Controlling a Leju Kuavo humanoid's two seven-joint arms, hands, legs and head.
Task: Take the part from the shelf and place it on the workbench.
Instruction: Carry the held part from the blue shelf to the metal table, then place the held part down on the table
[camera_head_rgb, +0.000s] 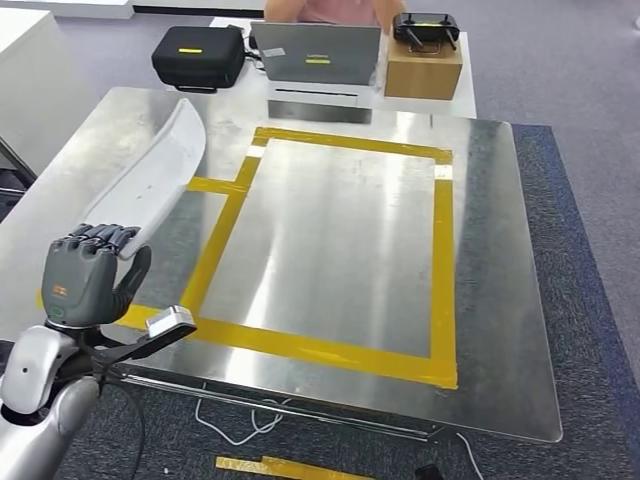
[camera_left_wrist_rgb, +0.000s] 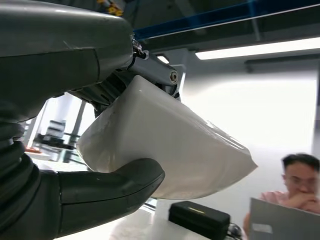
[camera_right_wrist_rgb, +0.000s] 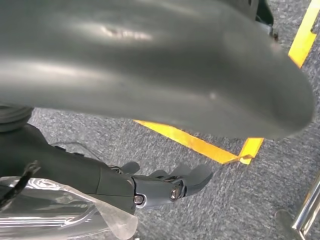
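The part is a long, curved white shell. My left hand grips its near end and holds it slanted over the left side of the shiny metal workbench. Whether its far end touches the bench I cannot tell. In the left wrist view the part sits between my thumb and the fingers above it. My right hand hangs over grey carpet with its fingers stretched out and nothing in them.
A yellow tape square marks the bench's middle. Behind the bench stand a black case, a laptop with a person at it, and a cardboard box. White cables lie on the floor below the front edge.
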